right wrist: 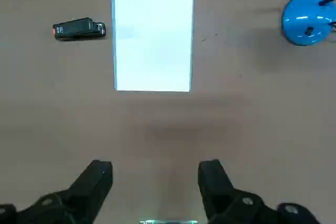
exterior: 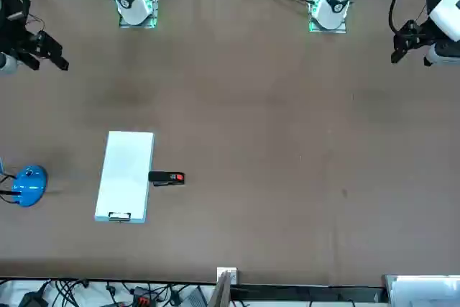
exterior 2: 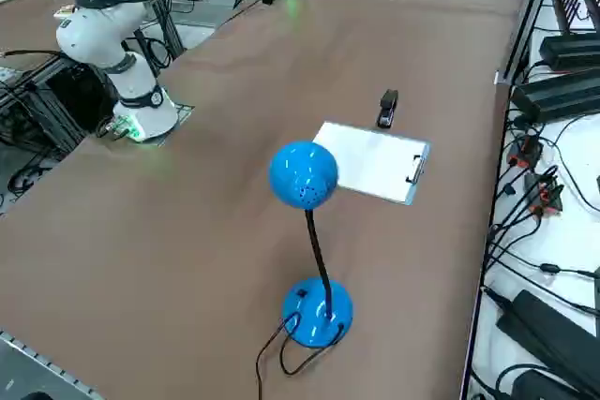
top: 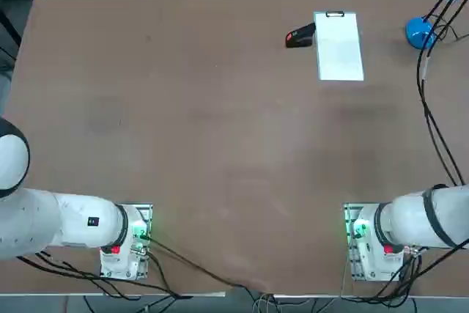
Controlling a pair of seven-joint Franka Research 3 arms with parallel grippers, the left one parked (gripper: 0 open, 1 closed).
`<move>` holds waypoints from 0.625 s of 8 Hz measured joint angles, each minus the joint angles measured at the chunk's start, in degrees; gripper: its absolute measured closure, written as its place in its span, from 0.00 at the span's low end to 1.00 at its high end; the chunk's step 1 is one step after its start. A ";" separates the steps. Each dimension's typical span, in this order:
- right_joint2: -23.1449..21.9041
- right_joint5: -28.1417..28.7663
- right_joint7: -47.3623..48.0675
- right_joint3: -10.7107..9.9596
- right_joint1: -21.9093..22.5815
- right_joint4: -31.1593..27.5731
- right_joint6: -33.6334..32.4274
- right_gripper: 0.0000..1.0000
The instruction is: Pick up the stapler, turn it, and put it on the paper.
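The small black stapler (top: pixel 299 37) (exterior: pixel 166 177) (exterior 2: pixel 387 108) (right wrist: pixel 79 29) lies flat on the brown table at the far right. Its red-orange mark is at the end away from the paper. Just beside it, on the robot's right, lies the white paper (top: pixel 339 45) (exterior: pixel 126 174) (exterior 2: pixel 375 161) (right wrist: pixel 153 35), with its metal clip on the far short edge. My right gripper (right wrist: pixel 156 174) (exterior: pixel 32 44) hangs open and empty, high above the table and well short of both things.
A blue gooseneck desk lamp (top: pixel 421 32) (exterior: pixel 28 185) (exterior 2: pixel 304 175) (right wrist: pixel 308 17) stands on the table to the right of the paper, its cable trailing along the right edge. Cables and equipment line the far edge.
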 joint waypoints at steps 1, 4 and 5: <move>0.12 0.03 0.00 0.04 0.00 0.00 -0.01 0.00; 1.76 0.76 0.12 0.12 0.01 0.38 0.09 0.00; 2.95 1.41 3.11 0.31 0.03 0.87 0.37 0.00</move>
